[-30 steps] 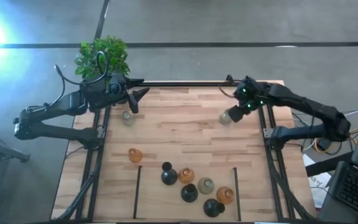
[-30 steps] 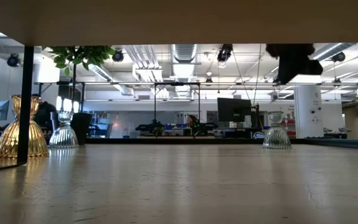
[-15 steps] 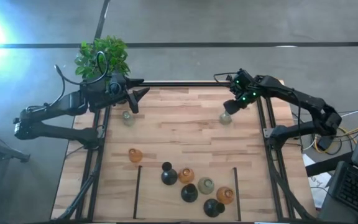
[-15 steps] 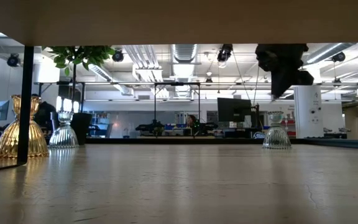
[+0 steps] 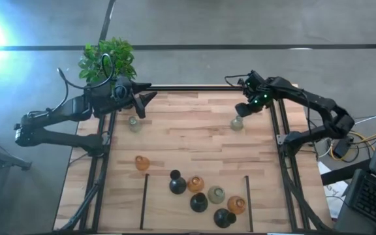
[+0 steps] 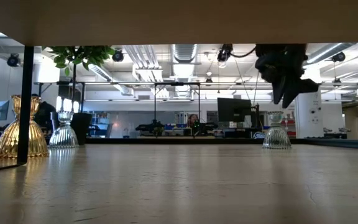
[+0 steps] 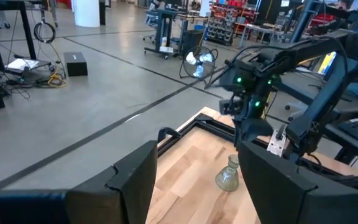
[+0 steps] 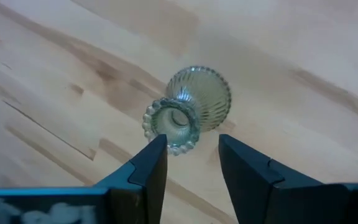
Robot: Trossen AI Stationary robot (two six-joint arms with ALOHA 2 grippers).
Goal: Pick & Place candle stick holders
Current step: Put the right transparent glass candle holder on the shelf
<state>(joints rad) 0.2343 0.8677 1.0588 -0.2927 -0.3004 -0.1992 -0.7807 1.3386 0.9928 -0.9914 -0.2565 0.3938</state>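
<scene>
1. Your wooden table carries the whole job: candle stick holders stand in three spots, with a potted plant at the far-left corner, which is not part of the task.
2. The biggest group is the cluster of holders at the near edge, between two dark strips: black, amber and pale pieces crowded close, some touching. An amber holder stands alone near that cluster's left.
3. Two pale holders stand upright at the far end: the left pale holder near your left gripper, and the right pale holder just below your right gripper.
4. Your right gripper hangs just above the right pale holder, fingers parted and gripping nothing; the holder stands free on the wood. Your left gripper waits at the far-left edge, fingers spread, empty.
5. Judge these as ribbed glass: rigid, light, slick and breakable, so squeeze gently and set down without dropping.
6. The best hold looks to be the narrow neck under the beaded rim; the round ribbed bulb would likely slide out of the fingers.
7. Up close, the right pale holder is clear greenish glass with a beaded lip, pinched waist and fluted bulb base.
</scene>
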